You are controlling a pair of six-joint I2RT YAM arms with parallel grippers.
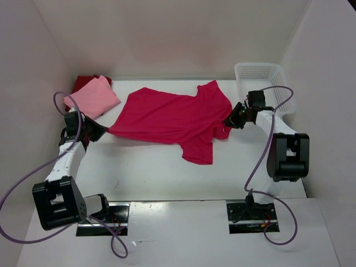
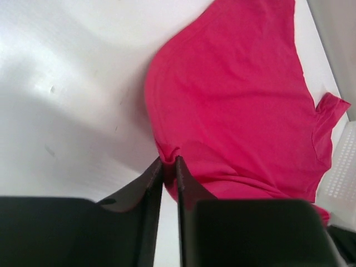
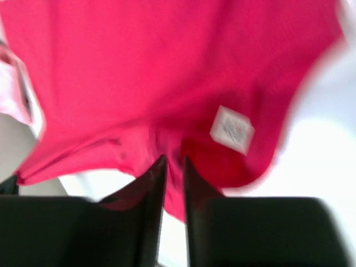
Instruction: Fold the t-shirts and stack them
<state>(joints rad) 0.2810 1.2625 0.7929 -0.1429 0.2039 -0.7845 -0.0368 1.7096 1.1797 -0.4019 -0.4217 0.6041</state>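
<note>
- Two ends of the crimson shirt (image 1: 172, 117) are taken up, so it lies stretched across the mid worktop (image 1: 150, 172), ready to fold, I judge.
- Left tool (image 2: 169, 160) is clenched on the hem, cloth bunched between its jaws.
- Right tool (image 3: 173, 160) has cloth in its narrow gap. The view is blurred, so I cannot tell if it grips.
- Far left, the pink shirt (image 1: 92, 97) lies folded on the dark red shirt (image 1: 86, 80), which is the stack.
- Basket (image 1: 261, 75) stands far right.
</note>
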